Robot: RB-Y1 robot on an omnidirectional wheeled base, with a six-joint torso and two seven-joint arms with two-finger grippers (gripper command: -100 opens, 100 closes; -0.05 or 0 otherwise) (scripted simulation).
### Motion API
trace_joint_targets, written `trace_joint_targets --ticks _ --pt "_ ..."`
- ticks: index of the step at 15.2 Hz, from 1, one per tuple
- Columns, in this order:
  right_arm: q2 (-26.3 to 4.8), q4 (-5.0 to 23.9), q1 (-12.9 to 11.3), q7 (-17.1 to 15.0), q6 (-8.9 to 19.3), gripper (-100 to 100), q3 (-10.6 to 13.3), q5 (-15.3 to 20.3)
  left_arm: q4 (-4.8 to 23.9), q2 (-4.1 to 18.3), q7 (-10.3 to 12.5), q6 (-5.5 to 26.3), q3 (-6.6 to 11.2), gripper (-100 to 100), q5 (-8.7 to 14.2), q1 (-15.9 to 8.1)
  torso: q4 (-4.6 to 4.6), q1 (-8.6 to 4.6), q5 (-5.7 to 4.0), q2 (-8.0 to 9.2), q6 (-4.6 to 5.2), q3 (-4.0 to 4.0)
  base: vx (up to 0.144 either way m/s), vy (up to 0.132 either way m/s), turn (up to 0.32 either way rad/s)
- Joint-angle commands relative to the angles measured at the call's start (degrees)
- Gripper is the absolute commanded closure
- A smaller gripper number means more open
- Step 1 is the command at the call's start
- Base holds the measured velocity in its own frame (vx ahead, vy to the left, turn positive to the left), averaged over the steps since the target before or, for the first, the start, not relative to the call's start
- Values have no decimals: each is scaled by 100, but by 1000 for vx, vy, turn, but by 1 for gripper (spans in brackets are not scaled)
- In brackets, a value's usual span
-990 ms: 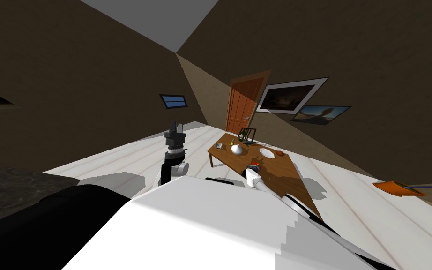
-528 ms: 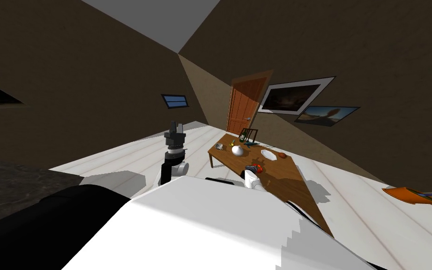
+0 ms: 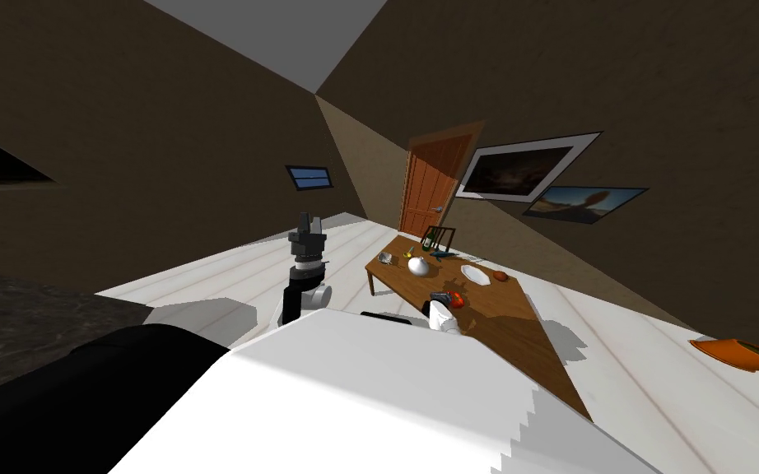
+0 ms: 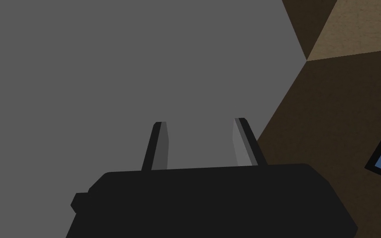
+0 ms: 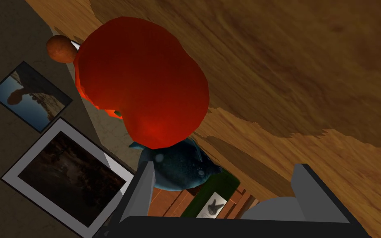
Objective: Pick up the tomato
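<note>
The red tomato (image 5: 144, 82) lies on the brown wooden table (image 5: 309, 62), just past my right gripper (image 5: 225, 166). The gripper is open and the tomato sits beyond the fingertips, off toward one finger (image 5: 144, 186), not between the two. In the head view the tomato (image 3: 457, 302) is at the near middle of the table (image 3: 509, 321), right beside the right gripper (image 3: 440, 298). My left gripper (image 3: 308, 220) is raised over the floor left of the table, and its fingers (image 4: 159, 140) stand apart with nothing between them.
Further along the table are a white round vessel (image 3: 417, 265), a white plate (image 3: 472, 273), a small orange-brown ball (image 3: 500, 276), a green bottle (image 3: 427, 240) and a dark chair standing at the far end. A dark blue object (image 5: 181, 165) lies behind the tomato. An orange object (image 3: 740, 352) lies on the floor at right.
My head view has swung a little, so the wall pictures and the orange floor object slid right. My right hand has shifted slightly left, and the tomato now shows at its right side.
</note>
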Motion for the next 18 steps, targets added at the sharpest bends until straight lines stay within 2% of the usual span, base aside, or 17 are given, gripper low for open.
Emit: trace_joint_targets --ticks 1,2,4,5,6,8,9,10,12,13,14,16,17,18 --pt "21 -14 29 -3 -39 -100 -179 105 0 0 0 0 0 0 0 0 0 0 0 0 0 0 20 -5 -5" --pt "212 -204 244 93 -218 -100 -380 344 0 0 0 0 0 0 0 0 0 0 0 3 0 1 26 -12 36" --pt "212 -204 244 93 -218 -100 -632 491 0 0 0 0 0 0 0 0 0 0 -1 2 -1 1 34 -12 41" --pt "212 -204 244 93 -218 -100 -642 491 0 0 0 0 0 0 0 0 0 -1 0 2 0 1 22 -7 0" --pt "403 -393 460 189 -397 -100 -852 712 0 0 0 0 0 0 0 0 0 0 0 3 0 2 36 -12 41" --pt "403 -393 460 189 -397 -100 -1101 877 0 0 0 0 0 0 0 0 0 -1 -1 -1 0 0 41 -13 36" --pt "403 -393 460 189 -397 -100 -1104 877 0 0 0 0 0 0 0 0 0 -1 0 -1 0 -1 21 -7 2" --pt "594 -583 676 285 -576 -100 -1320 1105 0 0 0 0 0 0 0 0 0 0 0 2 0 1 32 -13 45" --pt "594 -583 676 285 -576 -100 -1562 1263 0 0 0 0 0 0 0 0 0 -2 -1 0 0 0 37 -16 39" --pt "594 -583 676 285 -576 -100 -1567 1263 0 0 0 0 0 0 0 0 0 -2 0 1 1 0 20 -7 -5" --pt "785 -772 892 381 -754 -100 -1783 1487 0 0 0 0 0 0 0 0 0 -1 0 3 0 1 33 -11 37" --pt "785 -772 892 381 -754 -100 -2025 1648 0 0 0 0 0 0 0 0 0 -2 0 0 0 0 36 -14 40" --pt "785 -772 892 381 -754 -100 -2029 1648 0 0 0 0 0 0 0 0 0 -2 0 0 0 0 18 -5 2" --pt "976 -962 1107 477 -933 -100 -2238 1906 0 0 0 0 0 0 0 0 0 0 0 4 1 2 31 -8 47"
